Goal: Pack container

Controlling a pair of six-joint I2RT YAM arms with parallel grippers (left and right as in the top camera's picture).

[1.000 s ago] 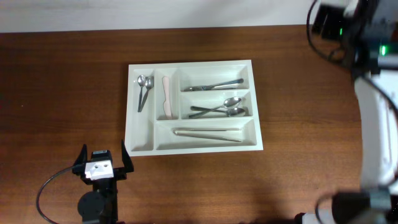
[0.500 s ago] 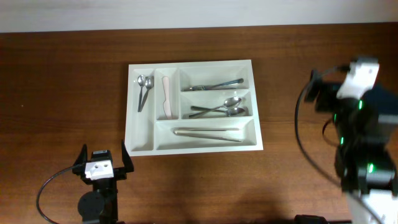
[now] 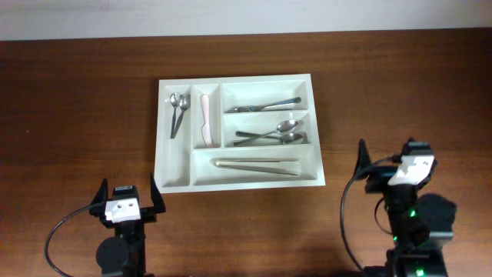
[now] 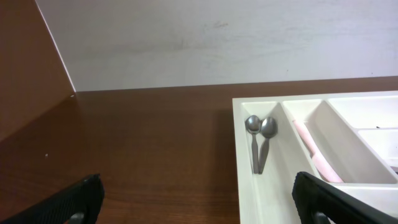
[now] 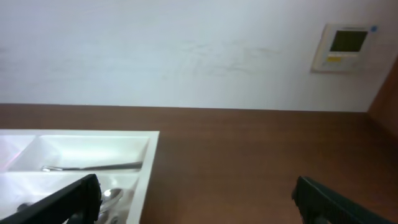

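While metal spoons (image 3: 174,99) gleam inside, the container (image 3: 175,165) (white plastic) is rectangular.

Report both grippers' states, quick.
Left gripper: open, fingers wide apart, holding nothing.
Right gripper: open, fingers wide apart, holding nothing.

The left hand (image 3: 128,192) is seen at the lower left of the overhead frame, its fingers (image 4: 68,202) spread wide with nothing between them. The right hand (image 3: 387,158) is seen at the lower right, turned slightly, its fingers (image 5: 62,199) likewise parted and empty.
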